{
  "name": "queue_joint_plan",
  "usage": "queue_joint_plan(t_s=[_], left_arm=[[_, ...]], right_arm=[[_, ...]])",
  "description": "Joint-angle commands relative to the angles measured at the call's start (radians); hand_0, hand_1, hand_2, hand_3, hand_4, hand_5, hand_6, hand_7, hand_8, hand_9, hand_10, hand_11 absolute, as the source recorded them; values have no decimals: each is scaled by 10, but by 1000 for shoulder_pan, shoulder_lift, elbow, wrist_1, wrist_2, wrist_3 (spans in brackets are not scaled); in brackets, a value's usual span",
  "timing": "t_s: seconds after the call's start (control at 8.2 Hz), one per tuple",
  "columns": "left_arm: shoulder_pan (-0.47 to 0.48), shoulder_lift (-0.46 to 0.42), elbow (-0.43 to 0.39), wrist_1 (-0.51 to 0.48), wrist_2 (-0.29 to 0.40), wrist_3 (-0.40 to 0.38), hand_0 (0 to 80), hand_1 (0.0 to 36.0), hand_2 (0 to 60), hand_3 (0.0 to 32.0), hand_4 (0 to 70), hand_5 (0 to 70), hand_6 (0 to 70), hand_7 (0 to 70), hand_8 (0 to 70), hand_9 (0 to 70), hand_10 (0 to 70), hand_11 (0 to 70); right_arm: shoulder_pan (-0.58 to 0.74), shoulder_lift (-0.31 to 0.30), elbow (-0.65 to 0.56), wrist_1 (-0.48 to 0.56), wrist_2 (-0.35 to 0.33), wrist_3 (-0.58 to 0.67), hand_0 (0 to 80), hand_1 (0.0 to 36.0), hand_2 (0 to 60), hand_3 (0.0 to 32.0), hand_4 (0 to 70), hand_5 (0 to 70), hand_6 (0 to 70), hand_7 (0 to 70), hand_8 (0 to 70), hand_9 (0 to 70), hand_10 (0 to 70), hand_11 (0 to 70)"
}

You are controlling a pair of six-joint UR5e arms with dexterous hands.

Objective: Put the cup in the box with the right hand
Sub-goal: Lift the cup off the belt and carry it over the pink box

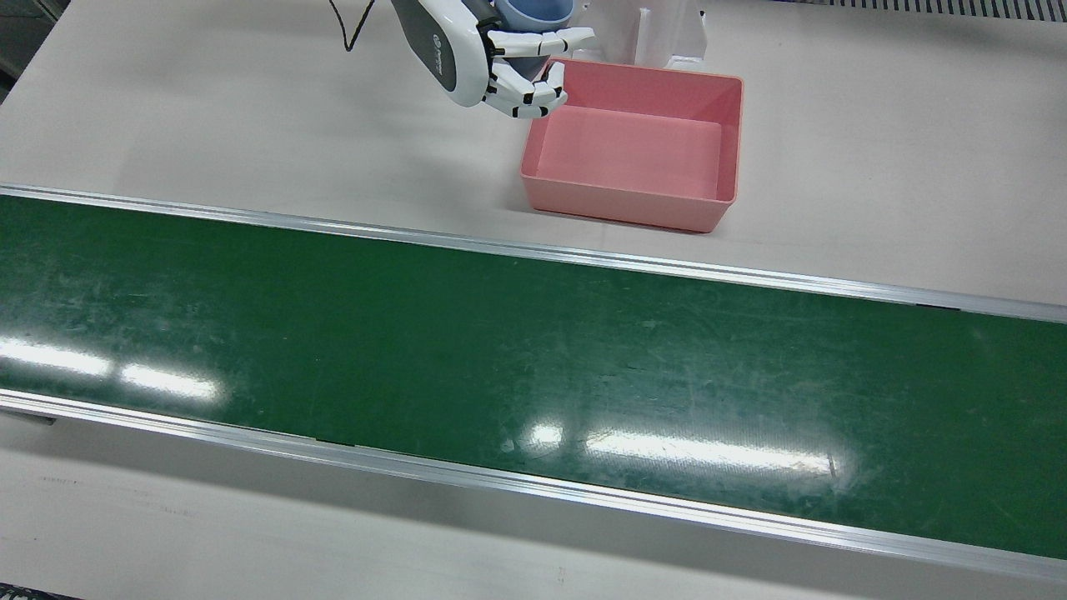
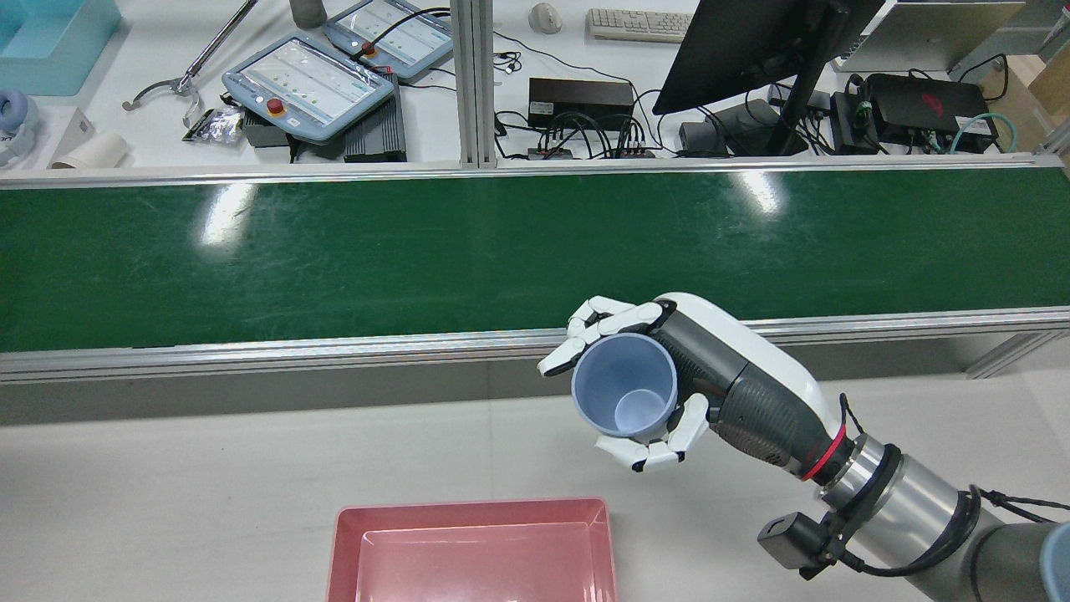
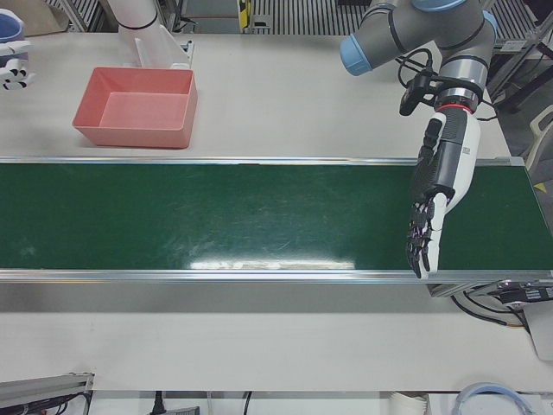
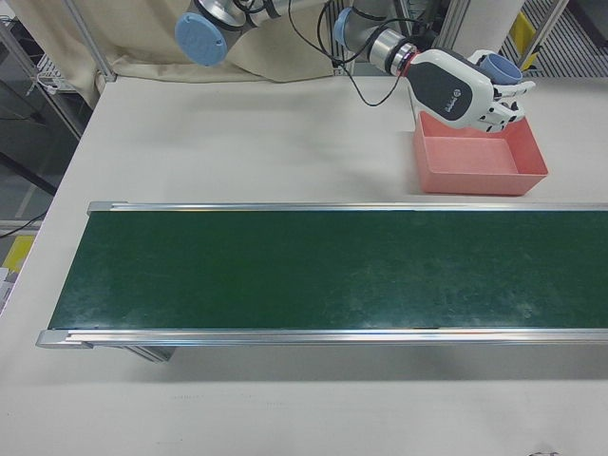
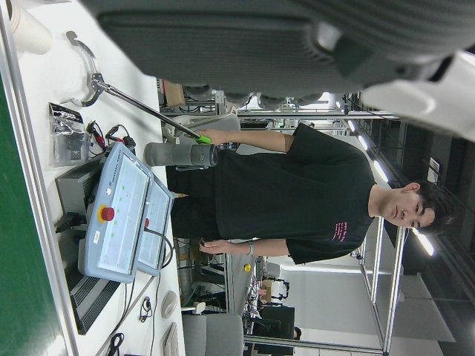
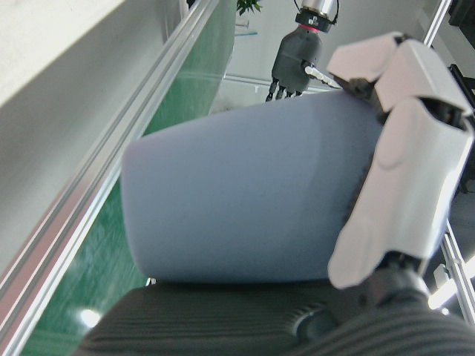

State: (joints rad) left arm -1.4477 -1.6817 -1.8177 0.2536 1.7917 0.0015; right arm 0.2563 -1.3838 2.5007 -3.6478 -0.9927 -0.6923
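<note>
A white table [image 1: 250, 125] carries a long green belt [image 1: 500, 350] with metal rails along both edges. On the table, on the robot's side of the belt, sits a pink box [image 1: 633, 150]; its floor is bare.

The right arm [image 2: 919, 510] reaches in over the table, and the right hand [image 2: 669, 393] is wrapped around a pale blue cup [image 2: 625, 386]. Its fingers [image 2: 602, 322] curl over one side of the cup's wall and others press from the opposite side, so the cup is gripped and held in the air. In the rear view the cup's mouth faces the camera and its inside bottom shows. In the front view the hand and cup hang at the box's corner nearest the arm, above the rim; whether the cup is over the box's floor or just beside it cannot be told.

The left arm [image 3: 415, 35] stretches out over the far end of the belt in the left-front view. The left hand [image 3: 428, 216] points nearly level out across the belt with its fingers straight and apart, holding nothing.

Beyond the belt, the left hand view shows a person [image 5: 297, 193] in a black shirt standing behind a desk with two pendants [image 2: 309, 75].
</note>
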Motion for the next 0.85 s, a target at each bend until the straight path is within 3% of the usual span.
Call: queue_joint_plan(t_s=[0.0, 0.12, 0.24, 0.37, 0.49, 0.61, 0.73], left_arm=[[0, 0, 0, -1, -2, 0, 0, 0, 0, 0, 0, 0, 0, 0, 0, 0, 0, 0], [0, -1, 1, -1, -2, 0, 0, 0, 0, 0, 0, 0, 0, 0, 0, 0, 0, 0], [0, 0, 2, -1, 0, 0, 0, 0, 0, 0, 0, 0, 0, 0, 0, 0, 0, 0], [0, -1, 2, -2, -2, 0, 0, 0, 0, 0, 0, 0, 0, 0, 0, 0, 0, 0], [0, 0, 2, -2, -2, 0, 0, 0, 0, 0, 0, 0, 0, 0, 0, 0, 0, 0], [0, 0, 2, -2, 0, 0, 0, 0, 0, 0, 0, 0, 0, 0, 0, 0, 0, 0], [0, 0, 2, -1, 0, 0, 0, 0, 0, 0, 0, 0, 0, 0, 0, 0, 0, 0]], right_arm=[[-98, 19, -11, 3, 2, -45, 502, 202, 241, 0, 126, 53, 25, 18, 0, 0, 17, 46], [-100, 19, -8, 5, 2, -47, 515, 178, 143, 0, 156, 54, 25, 17, 0, 0, 17, 45], [-100, 19, -6, 5, 3, -47, 520, 185, 160, 0, 159, 57, 28, 31, 0, 0, 18, 47], [-100, 17, -6, 5, 3, -47, 508, 202, 233, 0, 138, 57, 32, 47, 0, 0, 19, 49], [-100, 19, -6, 5, 3, -47, 512, 192, 199, 0, 153, 57, 34, 59, 0, 0, 20, 50], [-100, 19, -6, 5, 3, -47, 501, 210, 276, 0, 133, 57, 36, 68, 0, 0, 23, 54], [-100, 19, -6, 5, 3, -47, 517, 186, 178, 0, 173, 56, 39, 81, 0, 3, 24, 55]])
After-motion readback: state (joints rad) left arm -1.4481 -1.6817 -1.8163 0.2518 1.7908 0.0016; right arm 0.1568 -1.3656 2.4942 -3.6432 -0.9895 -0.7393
